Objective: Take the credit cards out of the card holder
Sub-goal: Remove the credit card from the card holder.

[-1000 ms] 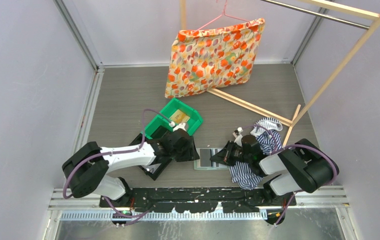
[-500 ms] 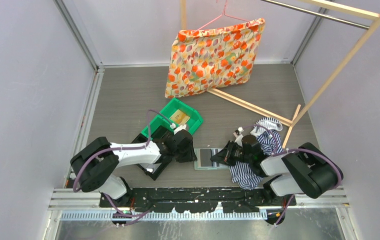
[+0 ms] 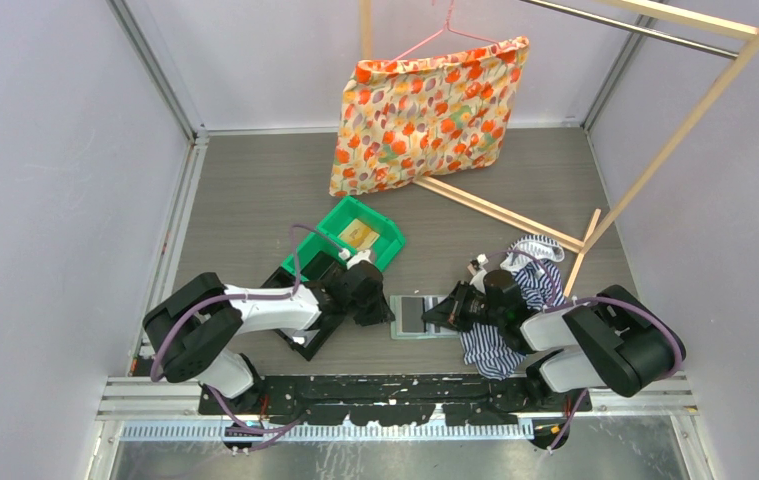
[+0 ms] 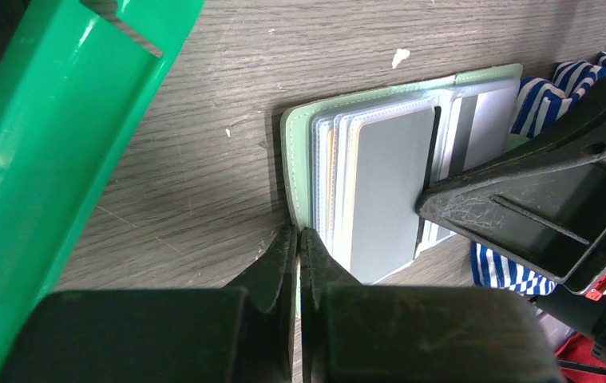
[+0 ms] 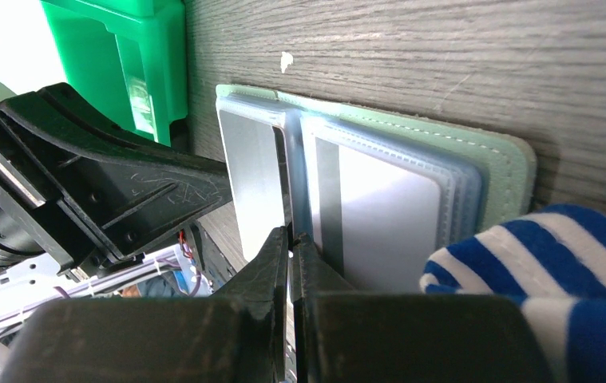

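Observation:
The sage-green card holder [image 3: 415, 315] lies open on the table between my two grippers. In the left wrist view its clear sleeves hold a grey credit card [image 4: 387, 191]. My left gripper [image 4: 298, 239] is shut on the card holder's [image 4: 295, 159] left cover edge. In the right wrist view two greyish-white cards [image 5: 383, 219] sit in the sleeves of the card holder [image 5: 507, 159]. My right gripper [image 5: 291, 236] is shut on the middle sleeve fold. In the top view the left gripper [image 3: 387, 312] and the right gripper [image 3: 435, 314] face each other across the holder.
A bright green bin [image 3: 350, 240] stands just behind my left gripper, with a black tray [image 3: 303, 338] under that arm. A blue-striped cloth [image 3: 515, 300] lies under my right arm. A floral bag [image 3: 425, 110] hangs on a wooden rack [image 3: 495, 210] at the back.
My left arm's elbow has swung in to the right and the card holder has shifted slightly right. Both grippers stay at the holder.

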You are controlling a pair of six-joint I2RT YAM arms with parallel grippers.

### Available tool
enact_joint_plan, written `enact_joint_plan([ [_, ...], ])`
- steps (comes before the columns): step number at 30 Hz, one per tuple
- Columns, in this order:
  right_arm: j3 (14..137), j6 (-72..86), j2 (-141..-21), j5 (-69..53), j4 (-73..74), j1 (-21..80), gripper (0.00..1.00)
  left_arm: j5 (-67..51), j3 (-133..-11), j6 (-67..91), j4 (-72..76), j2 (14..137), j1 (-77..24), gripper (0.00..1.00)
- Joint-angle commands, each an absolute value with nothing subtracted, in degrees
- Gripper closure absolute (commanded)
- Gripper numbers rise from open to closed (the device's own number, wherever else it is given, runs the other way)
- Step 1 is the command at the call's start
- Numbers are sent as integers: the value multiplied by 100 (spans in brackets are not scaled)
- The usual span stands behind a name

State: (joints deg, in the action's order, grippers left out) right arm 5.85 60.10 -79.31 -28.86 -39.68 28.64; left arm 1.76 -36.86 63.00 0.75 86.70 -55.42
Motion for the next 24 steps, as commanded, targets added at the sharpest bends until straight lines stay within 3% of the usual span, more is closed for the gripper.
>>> enact_joint_plan([
  [1, 606, 5920, -7878, -2779, -3929, 2866, 99, 70, -3653, 6313, 448, 8571, -5572, 100],
  [10, 531, 5896, -7620, -2601, -3710, 2868, 99, 762, -3402, 6319, -430, 7941, -5544, 100],
  [24, 403, 6071, -7955, -2742, -4224, 2865, 99, 844, -3034, 6333, -688, 7699, -5464, 99],
])
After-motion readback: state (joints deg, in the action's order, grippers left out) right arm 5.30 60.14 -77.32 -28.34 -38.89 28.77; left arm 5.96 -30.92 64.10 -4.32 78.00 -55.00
